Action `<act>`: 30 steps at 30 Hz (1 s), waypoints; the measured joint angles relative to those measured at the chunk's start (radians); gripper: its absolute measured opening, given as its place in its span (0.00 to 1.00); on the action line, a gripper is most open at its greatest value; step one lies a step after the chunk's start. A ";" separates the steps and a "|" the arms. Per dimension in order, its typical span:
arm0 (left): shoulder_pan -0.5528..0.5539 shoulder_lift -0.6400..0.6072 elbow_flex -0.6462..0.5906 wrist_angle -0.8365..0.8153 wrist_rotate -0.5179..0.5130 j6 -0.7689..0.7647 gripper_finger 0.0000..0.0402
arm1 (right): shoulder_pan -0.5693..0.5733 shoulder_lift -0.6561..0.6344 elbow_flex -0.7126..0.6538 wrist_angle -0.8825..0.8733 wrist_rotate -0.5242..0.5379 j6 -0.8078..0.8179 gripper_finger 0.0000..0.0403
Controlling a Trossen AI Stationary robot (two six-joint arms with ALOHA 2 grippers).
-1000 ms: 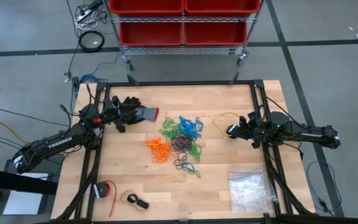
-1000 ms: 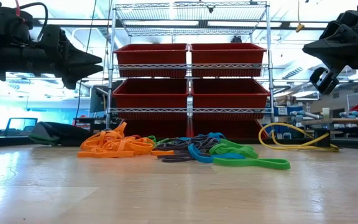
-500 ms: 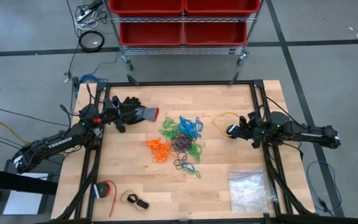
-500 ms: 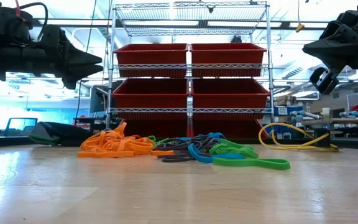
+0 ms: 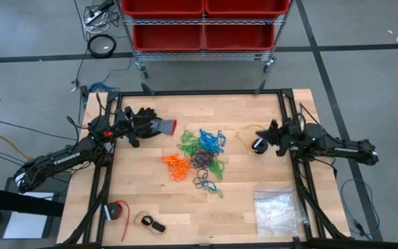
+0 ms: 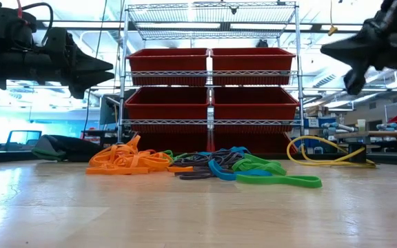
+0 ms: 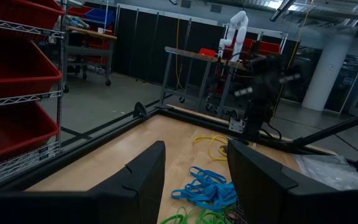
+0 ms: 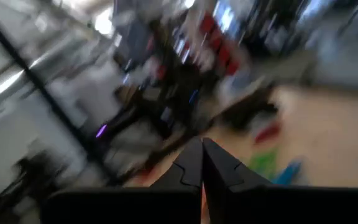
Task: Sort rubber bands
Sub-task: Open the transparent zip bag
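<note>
The rubber bands [image 5: 200, 160] are lying heaped mid-surface [image 5: 254, 214]. Left pincer [image 5: 135, 126] is hovering with fingers apart over a glove [image 5: 159, 125]; right pincer [image 5: 262, 142] is hanging pinched together, empty, near the yellow cable [image 5: 246, 135].

You have the rubber bands [image 5: 200, 160] lying loose in one tangled heap near the middle of the wooden table. Orange loops [image 5: 175, 166] bunch on the side nearer the left arm, green [image 5: 186, 144] and blue ones [image 5: 211, 140] sit toward the far edge, and black bands [image 5: 203, 162] fill the middle. From table height, a green loop [image 6: 281, 180] lies flat at the front.
</note>
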 joint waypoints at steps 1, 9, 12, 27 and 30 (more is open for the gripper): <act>0.000 0.000 0.000 0.000 0.000 0.000 0.45 | 0.000 0.000 0.000 0.037 0.037 -0.014 0.00; 0.000 0.000 0.000 0.000 0.000 0.000 0.45 | -0.001 0.002 0.000 0.300 0.309 -0.130 0.00; 0.000 0.000 0.000 0.000 0.000 0.000 0.45 | -0.001 0.002 0.000 0.351 0.311 -0.136 0.00; 0.000 0.000 0.000 0.000 0.000 0.000 0.45 | -0.002 0.009 0.000 0.525 0.270 -0.078 0.00; 0.000 0.000 0.000 0.000 0.000 0.000 0.45 | -0.002 0.034 0.000 0.500 0.244 -0.044 0.00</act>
